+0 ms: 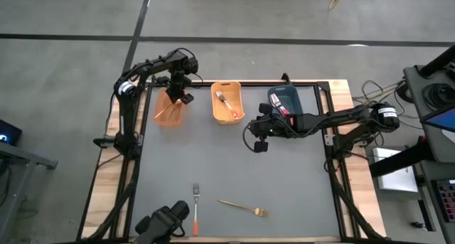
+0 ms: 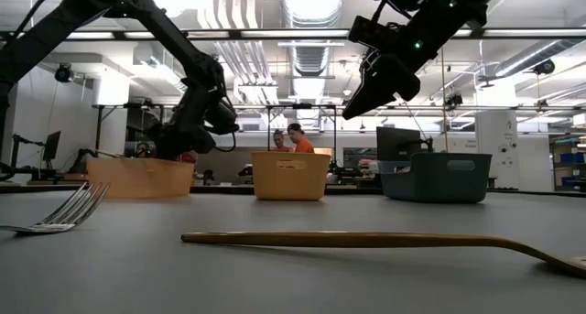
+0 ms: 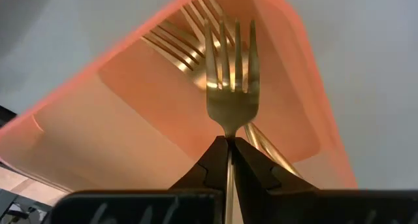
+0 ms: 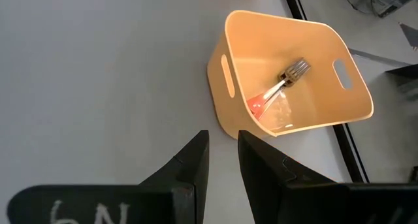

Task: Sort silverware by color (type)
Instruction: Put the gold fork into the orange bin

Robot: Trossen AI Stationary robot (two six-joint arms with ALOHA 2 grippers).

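Gold fork [image 3: 230, 80] clamped in left gripper [image 3: 228, 145], held over orange bin [image 1: 169, 110] with other gold forks: drop-off step. Release called for next. Right gripper [image 4: 222, 160] parted, empty, near middle bin [image 4: 230, 87].

Both arms are black, built of slim jointed links. Left arm [image 1: 146, 70]: white band at its elbow, dark cable alongside. Right arm [image 1: 341, 119]: white band at one joint, small green lights near the wrist. White handwritten marks show on both wrist housings.
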